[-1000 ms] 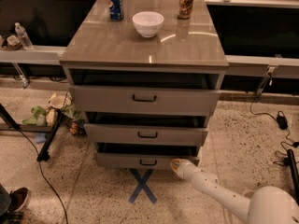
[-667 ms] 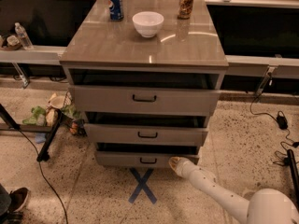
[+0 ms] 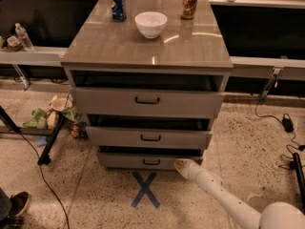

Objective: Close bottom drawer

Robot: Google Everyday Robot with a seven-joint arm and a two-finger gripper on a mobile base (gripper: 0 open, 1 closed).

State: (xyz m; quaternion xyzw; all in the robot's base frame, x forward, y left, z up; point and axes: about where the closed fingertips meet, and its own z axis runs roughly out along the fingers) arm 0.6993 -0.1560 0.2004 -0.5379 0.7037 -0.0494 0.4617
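The bottom drawer [image 3: 138, 160] is the lowest of three grey-taupe drawers, with a small black bar handle [image 3: 151, 162] at its centre. It stands slightly open, with a dark gap above its front panel. My gripper [image 3: 180, 165], at the end of the white arm [image 3: 224, 194], rests against the right part of the drawer's front, to the right of the handle.
The middle drawer [image 3: 148, 137] and top drawer [image 3: 145, 101] also stand partly open. On the cabinet top are a white bowl [image 3: 150, 24], a blue can [image 3: 117, 5] and a brown can [image 3: 189, 3]. A blue X [image 3: 145, 190] marks the floor. Litter and a black stand leg [image 3: 50, 140] lie at the left, cables at the right.
My gripper has moved slightly forward against the bottom drawer's front. The drawer has slid a little further in.
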